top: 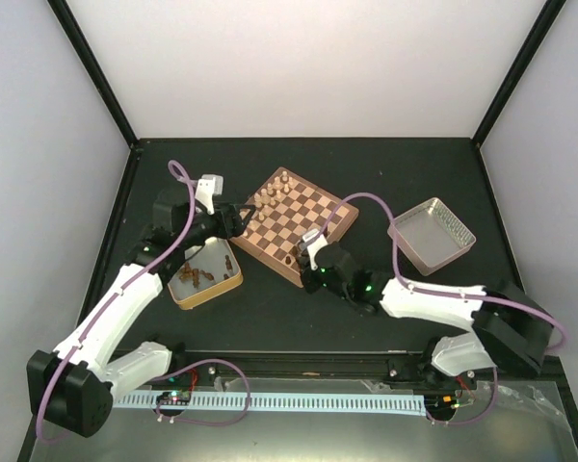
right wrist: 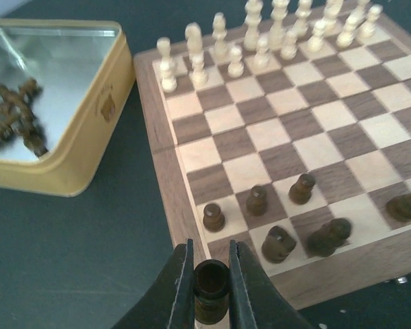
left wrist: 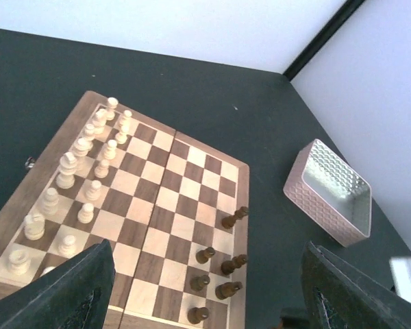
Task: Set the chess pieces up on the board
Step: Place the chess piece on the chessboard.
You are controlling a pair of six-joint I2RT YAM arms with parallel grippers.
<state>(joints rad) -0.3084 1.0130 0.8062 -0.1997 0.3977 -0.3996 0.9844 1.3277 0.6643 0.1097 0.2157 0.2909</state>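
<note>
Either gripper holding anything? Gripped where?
Right gripper is shut on a dark chess piece, pinched at opposite sides of its round upper end. Left gripper is open, holding nothing.

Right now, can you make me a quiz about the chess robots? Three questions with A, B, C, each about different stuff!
1. Where do the spare dark pieces wait?
A) in the yellow tin
B) on the floor
C) in a bag

2. What colour is the piece in the right gripper?
A) cream
B) red
C) dark brown

3. How is the left gripper?
A) shut on a pawn
B) open
C) shut on a spoon

Answers:
1 A: the spare dark pieces lie inside the yellow tin beside the board.
2 C: the piece pinched between the right gripper's fingers is dark brown.
3 B: the left gripper's fingers stand wide apart with nothing between them.
</note>
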